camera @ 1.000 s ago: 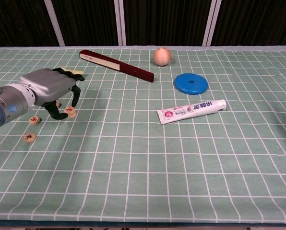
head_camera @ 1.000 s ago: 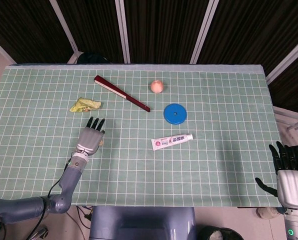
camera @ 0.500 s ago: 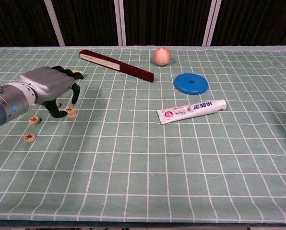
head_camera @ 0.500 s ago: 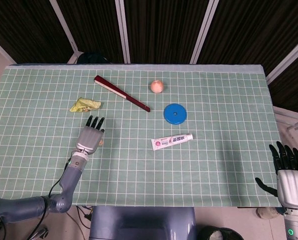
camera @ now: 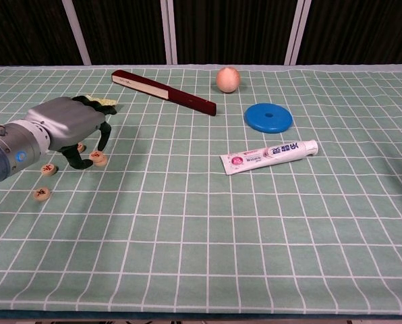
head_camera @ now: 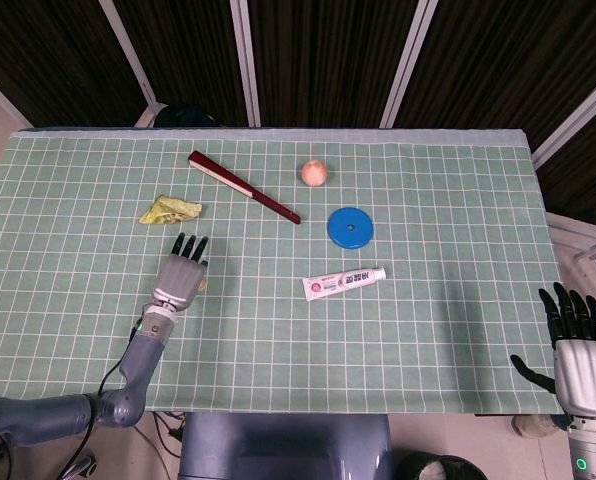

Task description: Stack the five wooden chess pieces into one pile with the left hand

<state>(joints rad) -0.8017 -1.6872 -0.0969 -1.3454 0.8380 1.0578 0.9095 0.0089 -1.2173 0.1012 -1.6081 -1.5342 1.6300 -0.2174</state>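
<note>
**Hovering over the chess pieces**

Covering the counter, a green gridded cloth (camera: pixel 255 223) carries the scene. The grey left hand (camera: pixel 69 125) arches over round wooden chess pieces (camera: pixel 98 158), dark fingers (camera: pixel 76 158) curled down among them, holding none. Off the counter's edge, the right hand (head_camera: pixel 578 350) waits, fingers spread wide.

red print is seen on the white toothpaste tube (camera: pixel 268 156), but it is too small to be read. a character is carried on each wooden chess piece (camera: pixel 42 194), also too small to be made out.
</note>
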